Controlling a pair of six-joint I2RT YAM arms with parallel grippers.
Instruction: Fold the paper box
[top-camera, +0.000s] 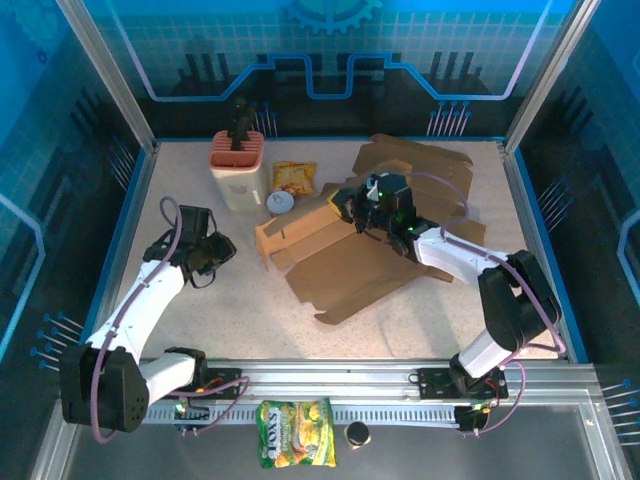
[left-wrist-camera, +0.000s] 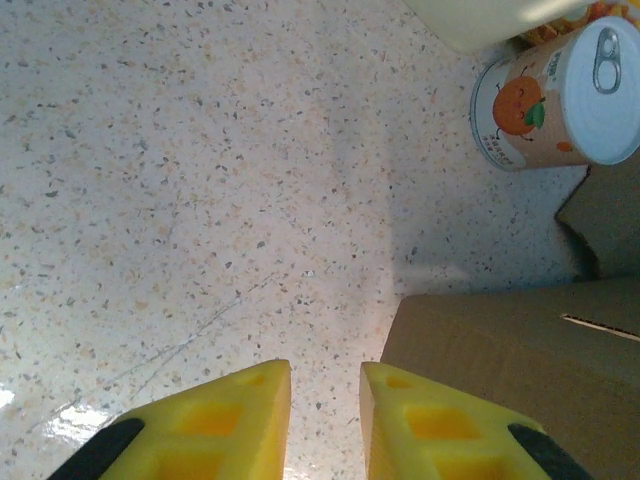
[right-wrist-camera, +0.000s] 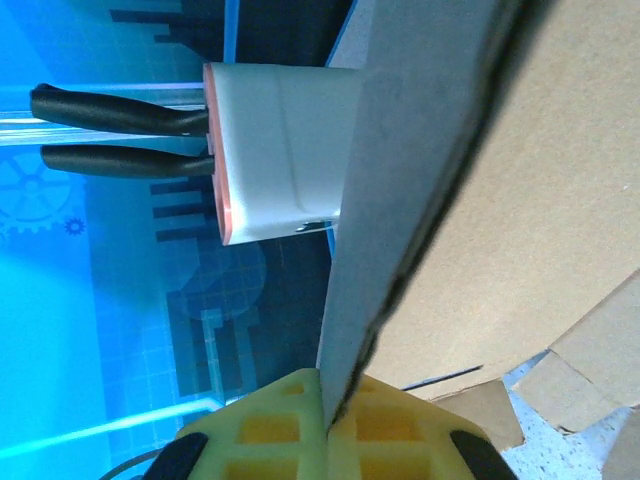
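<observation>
Yellow-fingered, clamps raised flap of box (top-camera: 350, 265) in right gripper (right-wrist-camera: 328, 405), nearer; hovers left gripper (left-wrist-camera: 325, 395), narrowly parted, empty, just left of its corner.

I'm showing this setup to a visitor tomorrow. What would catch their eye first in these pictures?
The big sheet of brown cardboard sprawls across the middle and right of the table, one flap pinched edge-on in the shut right gripper. Next comes the left gripper, empty with its fingers slightly apart, hovering over bare table at the cardboard's left corner, near a small can with an orange pictured on it.
</observation>
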